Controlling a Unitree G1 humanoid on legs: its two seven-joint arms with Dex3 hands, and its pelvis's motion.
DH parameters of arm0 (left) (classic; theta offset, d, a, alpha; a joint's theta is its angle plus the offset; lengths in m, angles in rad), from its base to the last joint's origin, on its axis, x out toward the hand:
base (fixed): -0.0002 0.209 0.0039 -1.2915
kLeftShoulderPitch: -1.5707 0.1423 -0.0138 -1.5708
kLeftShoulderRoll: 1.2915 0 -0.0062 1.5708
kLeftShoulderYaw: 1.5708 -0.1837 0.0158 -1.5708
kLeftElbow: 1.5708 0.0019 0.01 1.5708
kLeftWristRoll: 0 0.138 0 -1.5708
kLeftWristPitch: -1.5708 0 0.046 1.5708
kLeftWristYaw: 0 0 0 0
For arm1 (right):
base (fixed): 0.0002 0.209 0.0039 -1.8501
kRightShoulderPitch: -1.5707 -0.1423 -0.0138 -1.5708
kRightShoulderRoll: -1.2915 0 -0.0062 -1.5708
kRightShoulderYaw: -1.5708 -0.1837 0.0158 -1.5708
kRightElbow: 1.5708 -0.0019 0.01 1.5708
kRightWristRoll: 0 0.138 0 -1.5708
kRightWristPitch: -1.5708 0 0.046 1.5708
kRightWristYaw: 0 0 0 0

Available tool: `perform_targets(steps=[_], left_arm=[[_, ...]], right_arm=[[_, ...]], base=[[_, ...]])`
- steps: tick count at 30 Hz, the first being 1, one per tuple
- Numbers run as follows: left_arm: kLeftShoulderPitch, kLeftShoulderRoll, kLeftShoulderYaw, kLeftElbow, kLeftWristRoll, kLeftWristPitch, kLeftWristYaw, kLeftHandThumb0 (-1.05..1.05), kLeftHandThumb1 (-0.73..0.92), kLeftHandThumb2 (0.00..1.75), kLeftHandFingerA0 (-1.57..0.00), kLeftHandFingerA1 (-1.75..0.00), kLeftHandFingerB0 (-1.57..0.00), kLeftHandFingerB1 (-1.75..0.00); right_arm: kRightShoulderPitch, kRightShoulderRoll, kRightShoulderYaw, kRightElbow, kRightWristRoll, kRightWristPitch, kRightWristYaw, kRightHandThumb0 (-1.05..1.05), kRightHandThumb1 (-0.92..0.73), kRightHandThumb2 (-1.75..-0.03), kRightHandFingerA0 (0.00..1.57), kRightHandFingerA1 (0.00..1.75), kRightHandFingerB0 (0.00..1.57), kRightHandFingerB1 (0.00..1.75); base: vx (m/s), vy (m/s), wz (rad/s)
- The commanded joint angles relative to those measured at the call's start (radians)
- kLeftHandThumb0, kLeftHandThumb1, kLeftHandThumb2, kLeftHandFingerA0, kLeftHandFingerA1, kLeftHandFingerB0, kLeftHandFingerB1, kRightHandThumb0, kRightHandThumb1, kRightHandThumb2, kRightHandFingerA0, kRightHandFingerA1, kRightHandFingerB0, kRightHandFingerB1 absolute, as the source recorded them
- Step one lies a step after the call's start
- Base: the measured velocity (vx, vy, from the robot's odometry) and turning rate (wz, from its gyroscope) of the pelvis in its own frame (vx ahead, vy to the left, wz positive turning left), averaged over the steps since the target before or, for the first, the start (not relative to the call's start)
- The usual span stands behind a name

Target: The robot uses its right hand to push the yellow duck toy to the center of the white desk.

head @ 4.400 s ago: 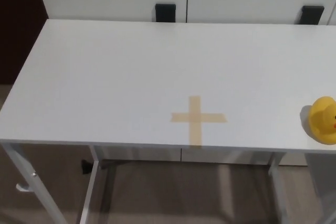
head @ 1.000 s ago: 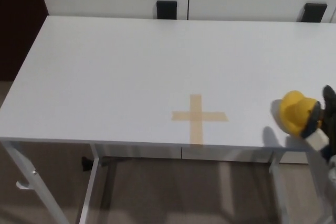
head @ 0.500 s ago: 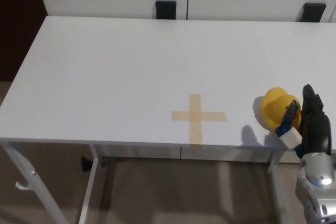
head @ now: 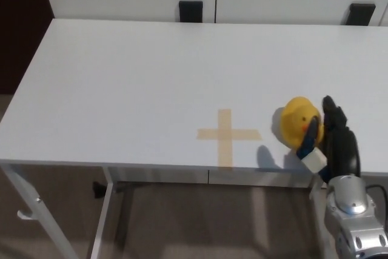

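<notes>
The right robot hand (head: 330, 141) reaches up from the lower right, fingers extended, silver wrist below.

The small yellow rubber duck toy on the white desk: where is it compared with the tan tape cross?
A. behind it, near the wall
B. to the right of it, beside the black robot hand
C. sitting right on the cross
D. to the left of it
B: the yellow rubber duck toy sits right of the tan tape cross, against the robot's black right hand.

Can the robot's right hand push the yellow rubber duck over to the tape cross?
Probably yes. The black right hand is already against the yellow rubber duck, and the white desk looks bare between it and the tan tape cross.
</notes>
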Motion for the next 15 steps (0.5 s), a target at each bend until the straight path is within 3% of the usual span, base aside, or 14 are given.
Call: perform_targets(steps=[1,8,9,10,15], left_arm=[[0.001,0.005,-0.014,0.000,0.017,0.003,0.013,0.17,-0.40,1.24,-1.32,-0.90,-1.31,-0.86],[-0.004,0.004,-0.005,0.009,0.003,0.009,0.007,0.22,-0.41,1.25,-1.32,-0.89,-1.33,-0.86],[-0.004,0.004,-0.006,0.010,0.003,0.007,0.005,0.20,-0.40,1.25,-1.31,-0.90,-1.31,-0.86],[-0.002,0.004,-0.010,0.010,0.008,0.002,0.009,0.12,-0.41,1.25,-1.34,-0.89,-1.30,-0.87],[-0.003,0.001,-0.014,0.008,0.011,0.001,0.013,0.18,-0.40,1.25,-1.33,-0.89,-1.30,-0.87]], right_arm=[[-0.031,-0.014,0.028,-0.026,0.009,0.076,0.104,-1.05,-0.89,-1.24,0.00,0.05,0.00,0.00],[-0.036,-0.034,0.035,-0.029,0.012,0.097,0.147,-1.05,-0.87,-1.24,0.00,0.10,0.00,0.04],[-0.036,-0.037,0.039,-0.029,0.007,0.098,0.153,-0.91,-0.92,-0.77,0.00,0.00,0.00,0.14],[-0.032,-0.039,0.046,-0.037,0.003,0.114,0.165,-0.99,-0.84,-1.23,0.00,0.10,0.00,0.06],[-0.036,-0.050,0.091,-0.057,-0.019,0.139,0.223,-0.95,-0.81,-1.23,0.00,0.16,0.00,0.09]], base=[[0.00,0.000,0.00],[0.00,0.000,0.00],[0.00,0.000,0.00],[0.00,0.000,0.00],[0.00,0.000,0.00]])
